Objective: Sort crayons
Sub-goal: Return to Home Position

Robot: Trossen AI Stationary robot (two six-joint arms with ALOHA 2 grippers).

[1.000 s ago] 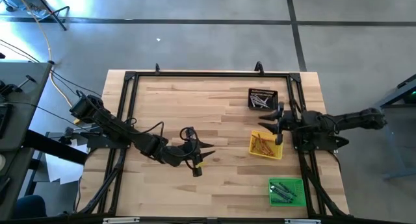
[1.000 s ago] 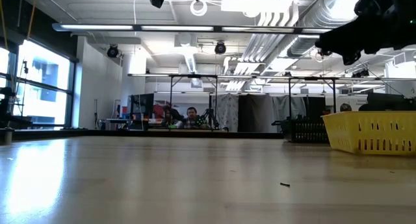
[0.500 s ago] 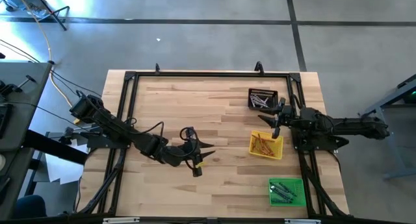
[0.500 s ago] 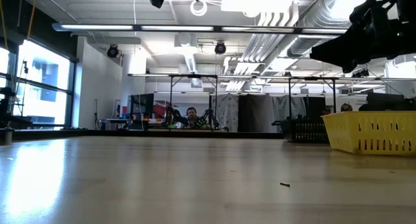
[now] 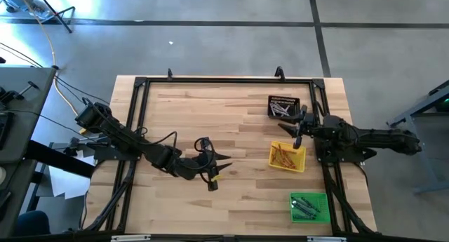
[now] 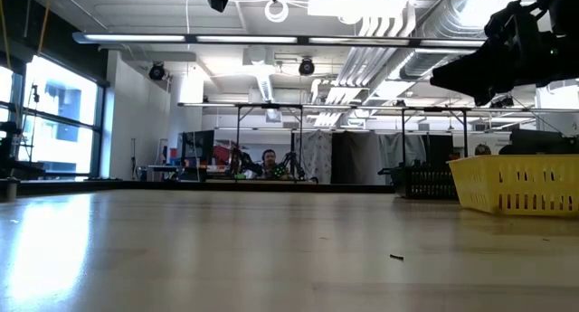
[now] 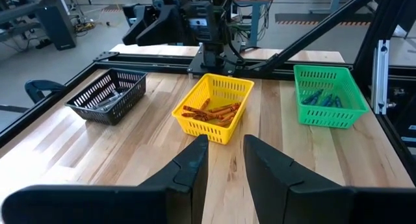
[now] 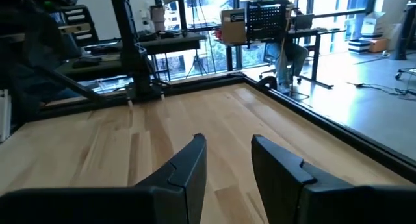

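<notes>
Since the right arm drew back from the square yellow mesh tray, high view: right gripper spread, empty, near the table's right edge; left gripper spread, mid-table. Low view: wooden tabletop, no loose crayon. Left wrist view: thin orange-red, grey and green crayons all in trays; sorting looks done. Right wrist view: no legible writing.

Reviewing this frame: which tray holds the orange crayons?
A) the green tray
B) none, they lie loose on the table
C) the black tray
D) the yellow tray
D: in the left wrist view the orange crayons lie inside the yellow tray, which stands between the black tray and the green tray.
</notes>
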